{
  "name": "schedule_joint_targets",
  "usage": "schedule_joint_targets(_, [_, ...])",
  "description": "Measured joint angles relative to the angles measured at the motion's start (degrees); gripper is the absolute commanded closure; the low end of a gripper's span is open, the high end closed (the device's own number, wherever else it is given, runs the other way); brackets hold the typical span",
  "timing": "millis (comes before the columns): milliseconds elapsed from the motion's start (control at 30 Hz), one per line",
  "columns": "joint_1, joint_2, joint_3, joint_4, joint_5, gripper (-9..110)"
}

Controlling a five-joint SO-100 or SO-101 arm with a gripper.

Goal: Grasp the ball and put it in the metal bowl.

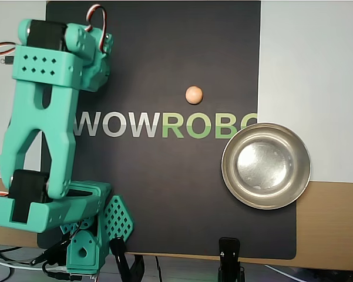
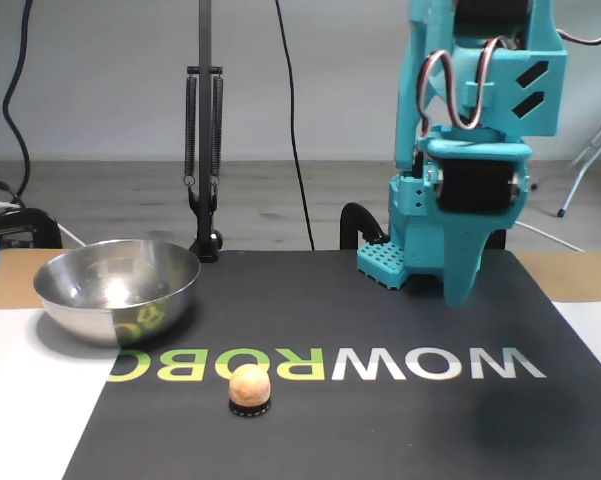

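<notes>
My pincer (image 2: 456,292) hangs over the right part of the black mat (image 2: 380,400) in the fixed view, its turquoise tip pointing down and clear of the surface. I see it only end-on from here, and from above the arm's own body covers it, so I cannot tell whether the jaws are apart or together. Nothing is visibly in them.

From overhead the arm (image 1: 41,123) lies folded along the left edge of the mat, well apart from both task things.

The ball (image 1: 194,94) sits on the mat just above the green letters of the printed word (image 1: 164,125) in the overhead view. In the fixed view I see the ball (image 2: 249,384) resting on a small dark ring, just in front of the lettering.

The bowl (image 1: 266,165) stands upright at the right edge of the mat in the overhead view, partly over the pale surface beside it, covering the end of the word. In the fixed view the bowl (image 2: 117,290) is at the left, near the ball but not touching it, with nothing inside

A black lamp stand (image 2: 203,150) rises behind the bowl
</notes>
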Motion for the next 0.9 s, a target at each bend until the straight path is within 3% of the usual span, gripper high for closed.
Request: schedule_joint_targets(900, [4.4, -0.3, 0.0, 0.0, 0.0, 101])
